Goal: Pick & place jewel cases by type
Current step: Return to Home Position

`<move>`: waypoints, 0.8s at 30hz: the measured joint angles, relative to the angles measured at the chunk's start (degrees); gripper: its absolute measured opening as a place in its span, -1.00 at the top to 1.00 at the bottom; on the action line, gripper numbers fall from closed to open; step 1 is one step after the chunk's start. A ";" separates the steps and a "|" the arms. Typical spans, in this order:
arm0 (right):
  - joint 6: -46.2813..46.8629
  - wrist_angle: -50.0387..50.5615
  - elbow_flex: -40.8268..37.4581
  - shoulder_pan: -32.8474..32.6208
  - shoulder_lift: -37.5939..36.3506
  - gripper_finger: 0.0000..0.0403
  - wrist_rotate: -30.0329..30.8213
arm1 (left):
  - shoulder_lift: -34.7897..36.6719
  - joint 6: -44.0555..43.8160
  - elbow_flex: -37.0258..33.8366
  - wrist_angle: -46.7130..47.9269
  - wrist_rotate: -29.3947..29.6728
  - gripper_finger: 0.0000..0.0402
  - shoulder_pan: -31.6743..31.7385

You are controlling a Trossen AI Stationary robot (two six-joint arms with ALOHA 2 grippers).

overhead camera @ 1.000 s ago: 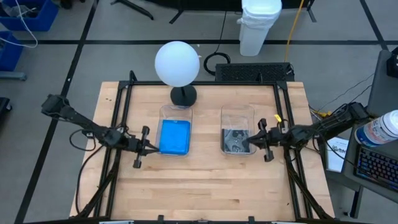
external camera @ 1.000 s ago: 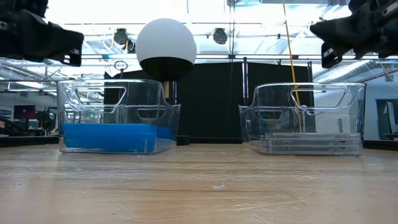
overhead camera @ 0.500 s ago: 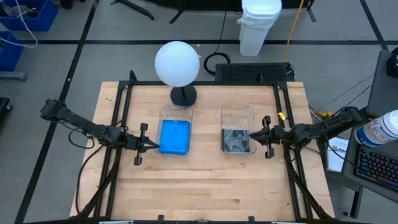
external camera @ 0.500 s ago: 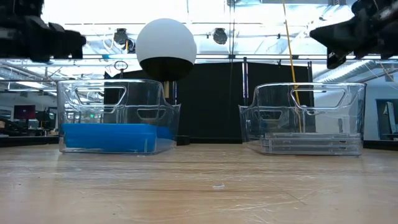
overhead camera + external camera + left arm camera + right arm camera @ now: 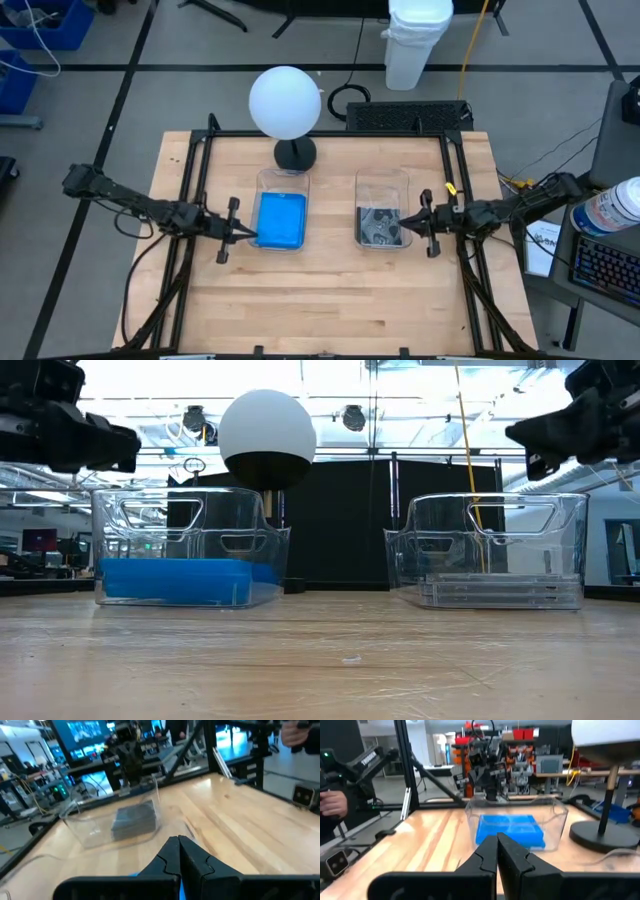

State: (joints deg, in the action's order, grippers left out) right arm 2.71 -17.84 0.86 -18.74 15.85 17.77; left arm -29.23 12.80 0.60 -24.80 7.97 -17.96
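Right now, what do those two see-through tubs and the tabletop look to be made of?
The left tub and right tub look like clear, glossy plastic: the room shows through their walls. The tabletop looks like pale wood, likely joined strips: parallel seams and grain show.

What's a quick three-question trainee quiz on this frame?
1. True or false: the blue jewel cases lie in the left tub, near the left gripper.
2. The right gripper is: A) shut on a case; B) shut, empty; C) wide open.
3. Fill in: the white globe lamp stands behind the ____ tub.
Key: 1 true; 2 B; 3 left.
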 joint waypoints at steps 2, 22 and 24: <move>1.45 0.46 0.00 -0.09 0.75 1.00 -0.39 | -0.03 -0.06 0.00 1.38 -0.06 0.99 -0.02; 1.03 -21.77 -0.02 -0.15 14.93 1.00 5.93 | -6.82 -5.71 0.02 -4.67 11.17 0.99 -1.45; 0.87 -22.52 -0.02 -0.39 14.98 1.00 4.44 | -6.76 -4.04 0.02 -5.64 11.17 0.97 -2.36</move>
State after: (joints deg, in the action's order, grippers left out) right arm 3.58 -40.36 0.84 -19.14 30.83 22.22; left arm -35.99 8.76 0.62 -30.44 19.14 -20.31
